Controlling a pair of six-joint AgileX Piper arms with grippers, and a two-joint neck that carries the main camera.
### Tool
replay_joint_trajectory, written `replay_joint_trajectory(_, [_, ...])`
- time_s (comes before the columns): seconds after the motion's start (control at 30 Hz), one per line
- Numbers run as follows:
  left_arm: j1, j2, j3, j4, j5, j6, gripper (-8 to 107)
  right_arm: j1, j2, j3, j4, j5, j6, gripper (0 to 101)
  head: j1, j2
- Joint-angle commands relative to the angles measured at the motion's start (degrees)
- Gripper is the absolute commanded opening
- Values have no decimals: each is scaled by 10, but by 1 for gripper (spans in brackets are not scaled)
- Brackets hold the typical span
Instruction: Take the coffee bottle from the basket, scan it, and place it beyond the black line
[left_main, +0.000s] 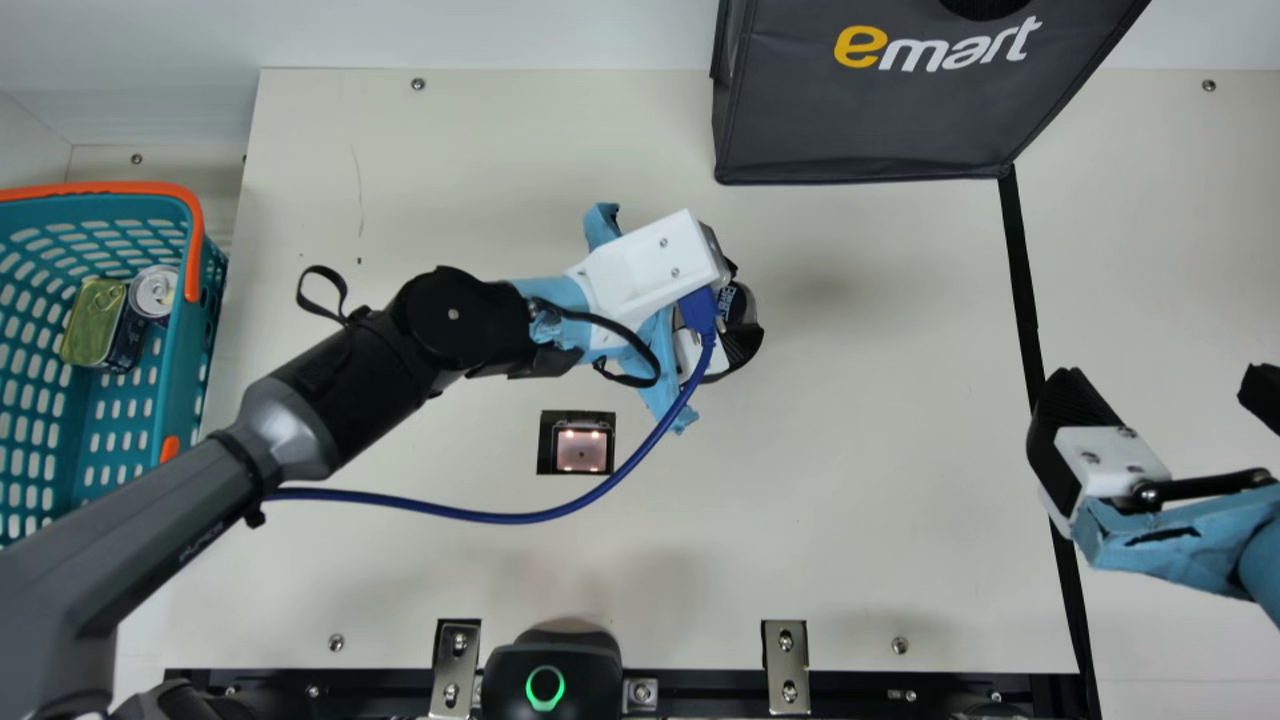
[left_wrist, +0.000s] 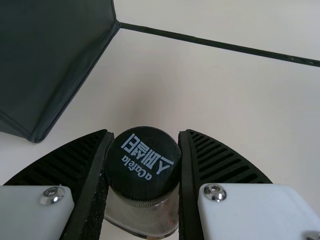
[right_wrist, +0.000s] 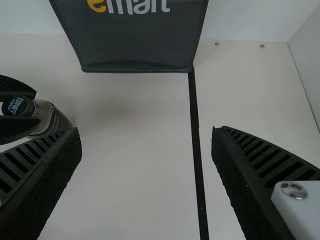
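Note:
My left gripper (left_main: 735, 325) is over the middle of the table, partly hiding the coffee bottle (left_main: 738, 303) that it holds. In the left wrist view, the bottle's black cap (left_wrist: 143, 162) is between the two ribbed fingers of my left gripper (left_wrist: 143, 167), which press on it from both sides. The right wrist view shows the bottle (right_wrist: 46, 116) in that grip, left of the black line (right_wrist: 196, 145). My right gripper (left_main: 1160, 390) stands open at the black line (left_main: 1022, 270); its wrist view shows the right gripper (right_wrist: 147, 132) with nothing between its spread fingers.
A teal basket (left_main: 140, 420) with cans stands at the left. The scanner window (left_main: 581, 448) lies below my left gripper in the main view. A dark bag (left_main: 860, 120) stands at the back, beside the line's far end.

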Motion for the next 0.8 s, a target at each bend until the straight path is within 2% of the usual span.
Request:
replay_joint_trajectory(0.0, [1,0,1,4,1,-1,10,0,0,0,0,0,0,91,-16,1])
replay_joint_trajectory(0.1, [3,-1,2,10,1,-3,10,0,0,0,0,0,0,91,-16,1])
replay_joint_trajectory(0.77, [9,-6,1,32,-6,-57,77,0,0,0,0,0,0,91,-16,1])
